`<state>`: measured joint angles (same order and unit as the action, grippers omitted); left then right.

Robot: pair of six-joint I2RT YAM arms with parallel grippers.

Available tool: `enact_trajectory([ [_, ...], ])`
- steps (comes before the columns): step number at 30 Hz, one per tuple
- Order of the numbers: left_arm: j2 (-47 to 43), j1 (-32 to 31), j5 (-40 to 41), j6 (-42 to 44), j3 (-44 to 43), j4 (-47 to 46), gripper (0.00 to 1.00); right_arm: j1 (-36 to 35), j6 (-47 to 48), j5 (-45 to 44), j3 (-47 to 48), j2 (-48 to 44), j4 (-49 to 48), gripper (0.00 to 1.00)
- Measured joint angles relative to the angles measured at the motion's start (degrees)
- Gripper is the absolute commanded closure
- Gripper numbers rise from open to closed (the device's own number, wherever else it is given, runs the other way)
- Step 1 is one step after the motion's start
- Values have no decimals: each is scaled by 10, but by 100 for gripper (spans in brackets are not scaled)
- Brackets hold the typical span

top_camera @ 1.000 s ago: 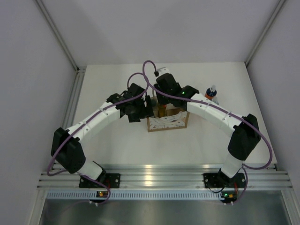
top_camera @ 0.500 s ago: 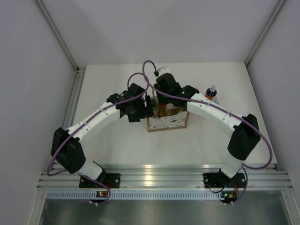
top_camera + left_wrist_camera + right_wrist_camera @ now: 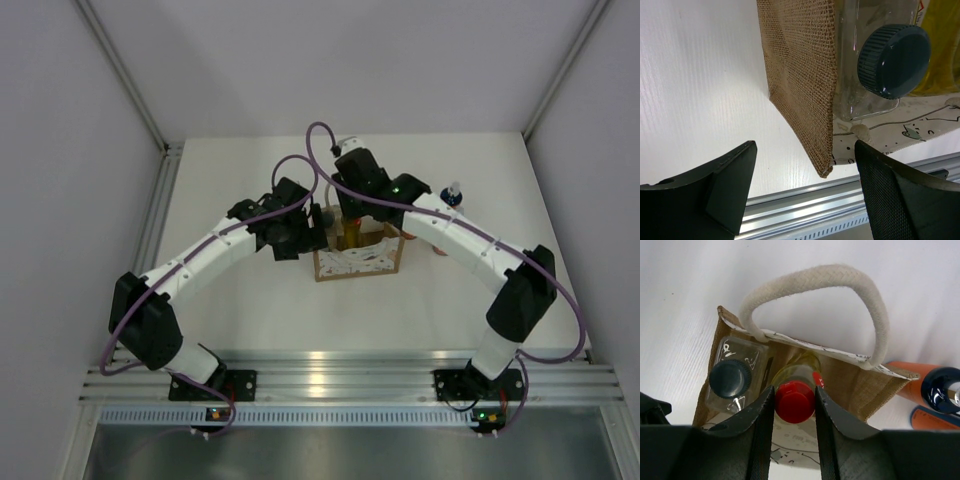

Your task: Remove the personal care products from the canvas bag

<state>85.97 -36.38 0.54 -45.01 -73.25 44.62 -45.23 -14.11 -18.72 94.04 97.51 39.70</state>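
**Right tool grips the red-capped bottle inside the bag**

The canvas bag (image 3: 357, 262) stands upright on the white counter (image 3: 250, 300), between the two wrists. The right tool (image 3: 794, 392) reaches down into the bag's open top. Its two fingers press on opposite sides of the red cap (image 3: 795, 405) of the amber bottle (image 3: 800, 371), so it is closed on that bottle. The bottle is upright and inside the bag. Whether its base rests on the bag's floor is hidden, so I cannot say.

Just beside it in the same bag, in the corner toward the left arm, stands the pale bottle (image 3: 747, 357) with its dark grey cap (image 3: 730, 378). A white rope handle (image 3: 840, 275) arches over the bag's far rim.

The left tool (image 3: 805, 160) is spread wide at the bag's left side. One finger is outside the woven wall and the other is by the patterned front edge. Neither finger appears to touch the fabric, and it holds nothing.

Outside the bag, on the counter at its right side, is an orange bottle (image 3: 905, 386) with a dark blue cap. A second orange bottle (image 3: 935, 419) is near it, partly cut off by the edge of the right wrist view.
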Motion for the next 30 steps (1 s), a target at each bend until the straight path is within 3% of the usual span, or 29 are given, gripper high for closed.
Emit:
enact_trajectory([
  [22, 0, 0, 0, 2, 0, 0, 16, 0, 15, -46, 163, -65, 119, 100],
  [30, 0, 0, 0, 2, 0, 0, 16, 14, 10, -63, 182, -111, 155, 100],
])
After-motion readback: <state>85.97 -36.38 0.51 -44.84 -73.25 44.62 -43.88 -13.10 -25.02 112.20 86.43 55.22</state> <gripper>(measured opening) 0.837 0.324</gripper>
